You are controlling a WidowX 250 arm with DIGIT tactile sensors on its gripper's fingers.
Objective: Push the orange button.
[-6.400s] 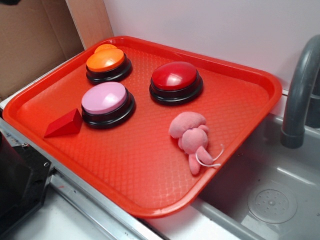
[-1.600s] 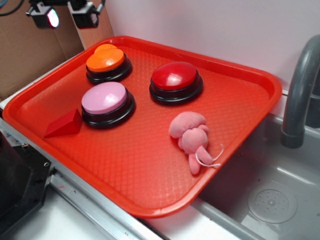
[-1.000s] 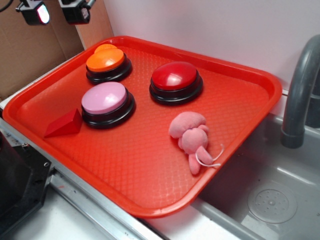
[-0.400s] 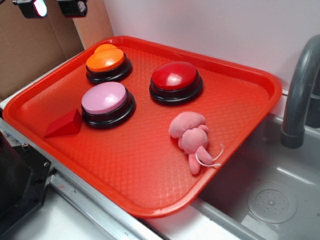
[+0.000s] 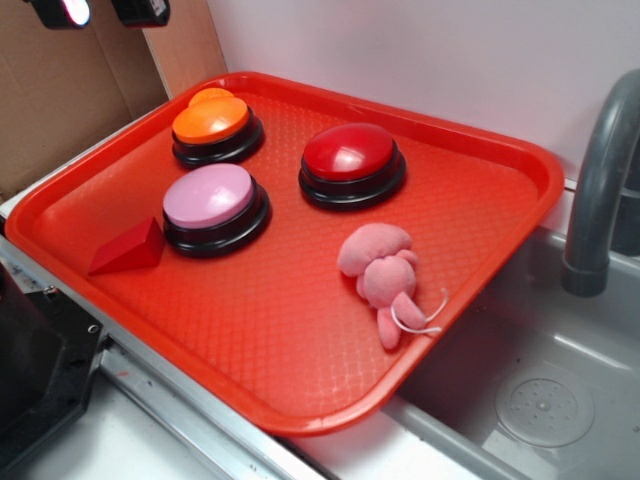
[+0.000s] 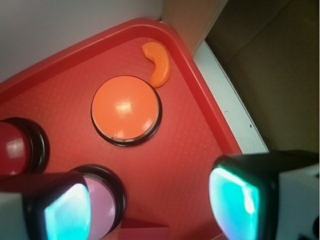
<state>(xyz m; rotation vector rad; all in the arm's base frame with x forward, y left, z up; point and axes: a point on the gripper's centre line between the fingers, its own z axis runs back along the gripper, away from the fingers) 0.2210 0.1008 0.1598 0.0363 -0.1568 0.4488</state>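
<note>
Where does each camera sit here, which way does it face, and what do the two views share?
Exterior: off the tray's front corner, looking down across it; only the gripper shows, top left.
Wrist: on the arm, looking straight down between the open fingers at the orange button.
Shared: orange button, pink button, red button.

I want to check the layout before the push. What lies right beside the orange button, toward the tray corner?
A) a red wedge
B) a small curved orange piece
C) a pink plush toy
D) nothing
B: a small curved orange piece lies just beside the orange button, toward the tray corner.
</note>
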